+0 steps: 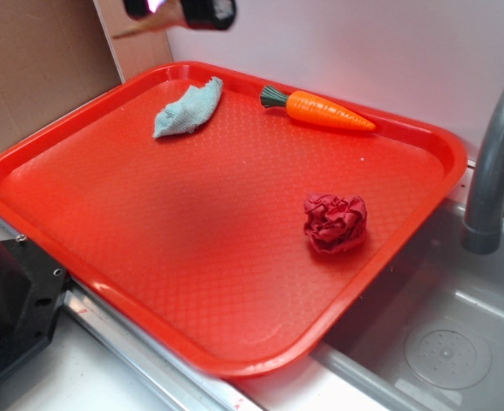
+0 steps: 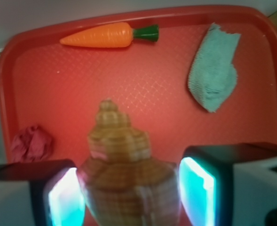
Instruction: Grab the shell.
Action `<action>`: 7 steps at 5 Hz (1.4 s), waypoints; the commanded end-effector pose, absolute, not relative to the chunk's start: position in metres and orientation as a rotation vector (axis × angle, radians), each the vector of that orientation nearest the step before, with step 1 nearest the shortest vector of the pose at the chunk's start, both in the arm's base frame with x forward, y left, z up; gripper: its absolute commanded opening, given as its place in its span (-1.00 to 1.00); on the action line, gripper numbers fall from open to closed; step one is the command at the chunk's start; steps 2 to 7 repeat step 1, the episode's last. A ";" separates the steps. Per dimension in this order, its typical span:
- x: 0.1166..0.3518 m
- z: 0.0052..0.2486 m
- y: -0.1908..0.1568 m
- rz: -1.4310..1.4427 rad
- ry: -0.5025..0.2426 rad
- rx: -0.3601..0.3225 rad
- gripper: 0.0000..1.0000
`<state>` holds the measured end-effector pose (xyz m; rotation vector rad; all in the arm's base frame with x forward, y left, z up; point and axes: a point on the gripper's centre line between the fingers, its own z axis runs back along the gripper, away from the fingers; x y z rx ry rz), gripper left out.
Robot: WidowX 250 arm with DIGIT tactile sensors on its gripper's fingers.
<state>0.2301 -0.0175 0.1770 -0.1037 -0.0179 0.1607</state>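
A: What does the tray [image 1: 80, 265] hold?

B: Three loose things. In the exterior view the carrot [image 1: 324, 110] lies near the far rim at about one o'clock, green top pointing left. The blue cloth [image 1: 186, 107] sits at eleven o'clock, also close to the far rim. The red ball [image 1: 335, 222] rests at about three o'clock, near the right rim, well apart from the other two.

A: And the sink [image 1: 457, 342]?

B: It lies at four o'clock from the tray, grey, with a drain disc on its floor. The faucet [image 1: 491, 163] rises at its far side. I see nothing loose in it.

A: Where is the shell [image 2: 126, 179]?

B: Not on the tray. The wrist view shows it between the two fingers [image 2: 199, 188], its ridged tan body filling the gap, raised over the tray floor.

A: So the gripper [image 2: 129, 195] has it?

B: Yes, the jaws are closed against the shell's sides, one pad on each flank. In the exterior view the gripper is only a blurred dark shape at twelve o'clock, above the tray's far edge, with a thin tan point jutting left from it.
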 end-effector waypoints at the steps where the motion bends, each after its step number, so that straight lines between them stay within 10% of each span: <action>1: 0.211 0.178 -0.016 0.090 -0.056 -0.096 -1.00; 7: 0.211 0.178 -0.016 0.090 -0.056 -0.096 -1.00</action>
